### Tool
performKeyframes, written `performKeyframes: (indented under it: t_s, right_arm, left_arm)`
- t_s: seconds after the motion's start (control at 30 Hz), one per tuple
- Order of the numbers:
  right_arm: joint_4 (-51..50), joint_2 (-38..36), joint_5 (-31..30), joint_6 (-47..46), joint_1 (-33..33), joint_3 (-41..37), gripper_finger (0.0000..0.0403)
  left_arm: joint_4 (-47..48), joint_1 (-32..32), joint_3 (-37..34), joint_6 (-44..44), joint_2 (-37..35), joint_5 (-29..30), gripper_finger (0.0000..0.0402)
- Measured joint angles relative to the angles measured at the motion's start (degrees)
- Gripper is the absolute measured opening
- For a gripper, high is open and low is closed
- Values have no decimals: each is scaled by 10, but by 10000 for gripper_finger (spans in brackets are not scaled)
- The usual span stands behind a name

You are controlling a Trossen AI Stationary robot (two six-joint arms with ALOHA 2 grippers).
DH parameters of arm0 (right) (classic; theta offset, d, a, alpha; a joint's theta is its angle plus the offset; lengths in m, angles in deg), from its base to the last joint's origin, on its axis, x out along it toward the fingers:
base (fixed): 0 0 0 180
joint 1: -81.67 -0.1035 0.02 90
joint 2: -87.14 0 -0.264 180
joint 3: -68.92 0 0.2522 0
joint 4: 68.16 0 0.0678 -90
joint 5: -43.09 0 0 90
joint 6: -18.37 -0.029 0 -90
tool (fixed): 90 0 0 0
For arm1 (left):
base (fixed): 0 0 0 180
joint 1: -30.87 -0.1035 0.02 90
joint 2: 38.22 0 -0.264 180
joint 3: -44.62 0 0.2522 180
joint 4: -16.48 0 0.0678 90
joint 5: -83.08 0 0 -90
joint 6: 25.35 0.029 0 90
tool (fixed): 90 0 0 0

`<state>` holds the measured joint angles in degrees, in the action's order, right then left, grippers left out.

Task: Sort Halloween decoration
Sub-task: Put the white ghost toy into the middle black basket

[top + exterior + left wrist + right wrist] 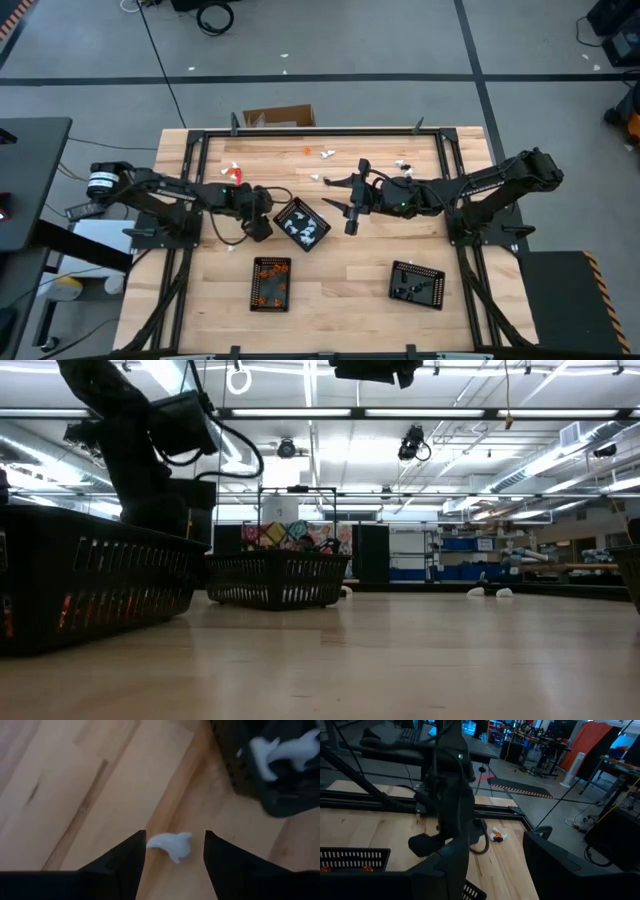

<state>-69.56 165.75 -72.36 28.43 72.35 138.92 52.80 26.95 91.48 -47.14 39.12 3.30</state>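
Right between the left gripper's [172, 851] two dark fingertips, a small white toy piece [171, 845] is lying flat on the counter [90, 785]. The jaws are standing wide on either side of it, not pinching it, so as far as I can tell nothing is being held. Just beside it is the tilted tray [301, 223] that's collecting the white pieces [280, 750], and its corner is showing close by in the left wrist view. So the white piece is sitting just outside that tray, not in it.

My read: the left arm is working the white-sorting step, and this piece is either about to be grabbed or has landed short of the tray. Next move probably calls for closing on it cleanly, lifting, and carrying it over the tray wall before letting go. It's tiny and flat, so it could easily squirt out sideways.

Farther out, the orange pieces [270, 283] are sitting in the near-left tray [271, 262], and the black ones look to be in the near-right tray [417, 283]. A few loose orange and white bits [326, 152] are waiting along the far edge of the counter. The right gripper [352, 207] is hanging just on the other side of the white tray, jaws wide and empty.
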Motion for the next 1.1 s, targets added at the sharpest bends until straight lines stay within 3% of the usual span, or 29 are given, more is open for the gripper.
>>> performKeyframes:
  t_s: [0.33,1.1]
  right_arm:
    - [-4,0,0,0,-1,0,191]
    - [-5,0,0,2,-1,0,191]
  left_arm:
    - [-6,-1,3,1,46,0,190]
    - [2,9,0,11,43,7,34]
